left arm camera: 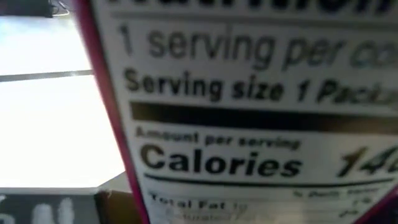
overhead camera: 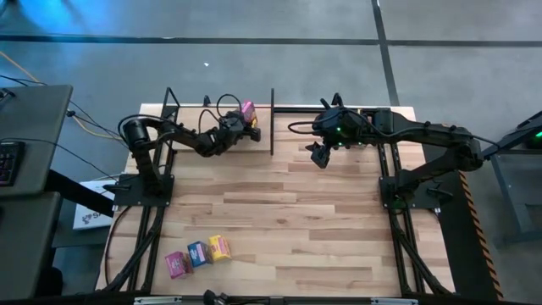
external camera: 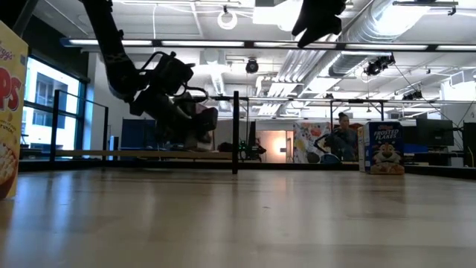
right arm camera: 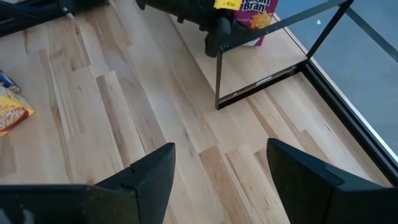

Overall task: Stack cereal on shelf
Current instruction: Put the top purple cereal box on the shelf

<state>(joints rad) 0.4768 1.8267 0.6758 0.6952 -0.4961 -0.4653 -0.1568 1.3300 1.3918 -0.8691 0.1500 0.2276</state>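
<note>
Cereal box – magenta, mostly hidden by left gripper.

Overhead camera straight down on whole counter, low camera level across counter into room, left wrist camera pressed against a box label, right wrist camera angled down at counter, shelf shared.

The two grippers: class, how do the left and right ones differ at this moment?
The left gripper is at the shelf, part open around a pink cereal box; the right gripper hovers open and empty beside the shelf, over bare tabletop. The left sits low; the right hangs higher. Both are dark and two-fingered.
</note>
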